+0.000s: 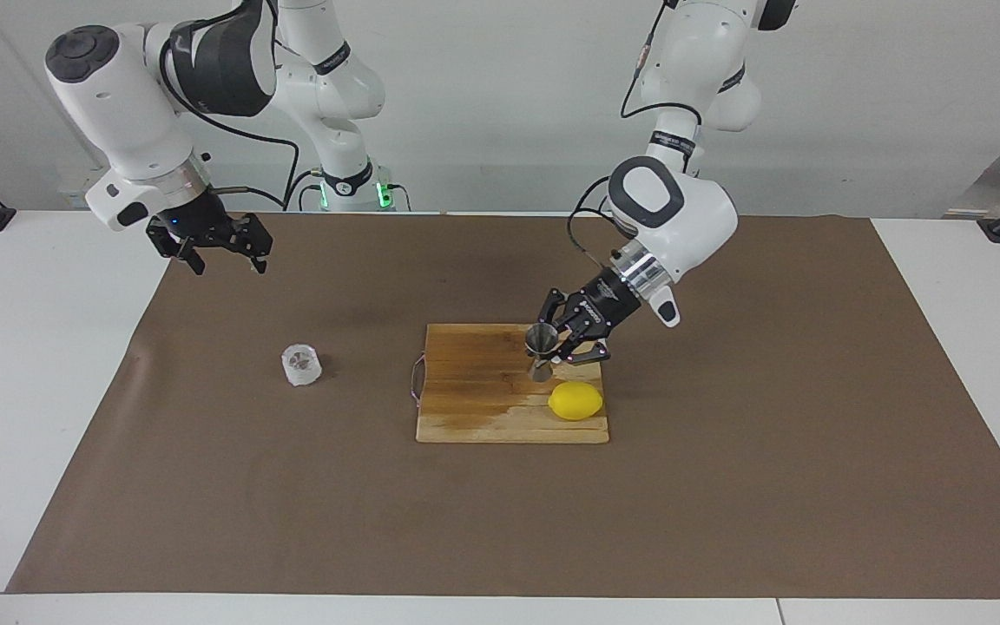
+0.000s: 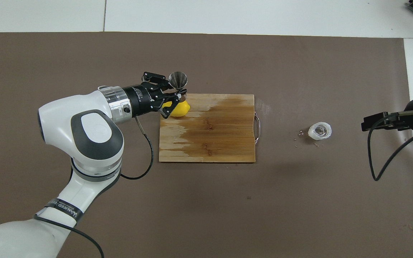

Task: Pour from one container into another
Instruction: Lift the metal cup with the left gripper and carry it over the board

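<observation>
Lemon (image 2: 182, 109) half under left gripper (image 2: 177, 96)

You're looking at a robotics lab. Two white arms (image 1: 674, 234) stand at twelve o'clock on a paper-covered table (image 1: 726, 486), against a bare wall.
</observation>
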